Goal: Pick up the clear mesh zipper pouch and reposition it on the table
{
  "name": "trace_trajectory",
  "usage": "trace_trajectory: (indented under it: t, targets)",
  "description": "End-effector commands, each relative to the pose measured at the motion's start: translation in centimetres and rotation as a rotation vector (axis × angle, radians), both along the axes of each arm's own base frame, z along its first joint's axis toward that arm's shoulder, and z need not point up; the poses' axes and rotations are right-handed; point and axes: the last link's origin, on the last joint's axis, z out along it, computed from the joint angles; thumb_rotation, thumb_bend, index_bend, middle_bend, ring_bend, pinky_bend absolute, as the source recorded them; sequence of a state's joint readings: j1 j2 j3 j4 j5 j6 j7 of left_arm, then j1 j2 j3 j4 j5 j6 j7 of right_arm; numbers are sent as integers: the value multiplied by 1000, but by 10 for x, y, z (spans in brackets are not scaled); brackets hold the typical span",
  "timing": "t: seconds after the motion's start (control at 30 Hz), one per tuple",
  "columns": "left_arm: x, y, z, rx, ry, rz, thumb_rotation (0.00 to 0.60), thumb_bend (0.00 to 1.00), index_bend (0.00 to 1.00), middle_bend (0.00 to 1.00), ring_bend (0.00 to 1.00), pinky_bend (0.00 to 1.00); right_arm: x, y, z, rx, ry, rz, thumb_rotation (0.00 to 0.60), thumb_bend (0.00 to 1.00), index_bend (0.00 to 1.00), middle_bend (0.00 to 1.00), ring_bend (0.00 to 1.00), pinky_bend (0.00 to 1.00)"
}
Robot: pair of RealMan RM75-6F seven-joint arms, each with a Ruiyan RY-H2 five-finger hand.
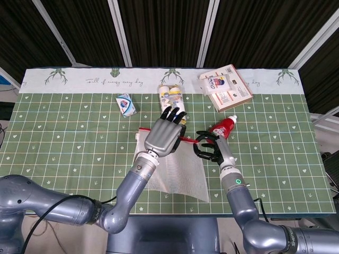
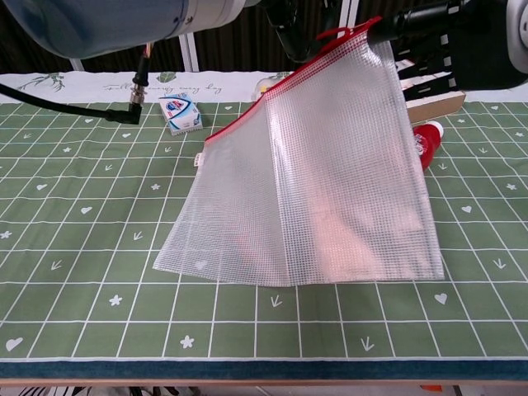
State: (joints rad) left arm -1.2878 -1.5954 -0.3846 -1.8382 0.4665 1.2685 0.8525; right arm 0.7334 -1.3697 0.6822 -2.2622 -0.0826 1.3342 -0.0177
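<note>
- Clear mesh zipper pouch with a red zipper edge (image 2: 313, 190): lifted at its far right corner, it hangs in a slant; its near left corner appears to meet the green grid-patterned tablecloth (image 1: 63, 137), though contact cannot be confirmed.
- Right hand (image 1: 207, 148): dark fingers curl together on the pouch's red zipper end, holding that corner up; in the chest view the hand sits at the top edge, just right of the pouch's raised corner.
- Left hand (image 1: 164, 132): silver palm with dark fingers extended and slightly spread, hovering above the pouch's upper left part; whether it touches the mesh cannot be told, and the red pull cord at the pouch's zipper end is in its grasp.
- Red squeeze bottle with a white cap (image 1: 222, 127): lies on the cloth just right of the pouch, behind the right hand.
- Yellow-and-white packaged item (image 1: 170, 98): lies beyond the pouch, past the left hand's fingertips.
- Small blue-and-white box (image 2: 181, 114): rests beyond the pouch, to its left.
- Flat printed box with a tan edge (image 1: 226, 87): lies beyond the pouch, to the right, near the cloth's white border.
</note>
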Motion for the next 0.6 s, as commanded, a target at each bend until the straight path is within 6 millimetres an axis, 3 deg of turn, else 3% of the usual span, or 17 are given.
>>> trace_trajectory:
  t: [0.03, 0.6]
  targets:
    - [-2, 1, 0, 1, 1, 2, 600, 495, 578, 123, 0, 0, 2, 0, 2, -7, -21, -4, 600, 524, 617, 238, 0, 227]
    - [-10, 7, 6, 10, 1, 19, 600, 495, 578, 122, 0, 0, 6, -3, 12, -44, -105, -31, 600, 530, 636, 254, 0, 227]
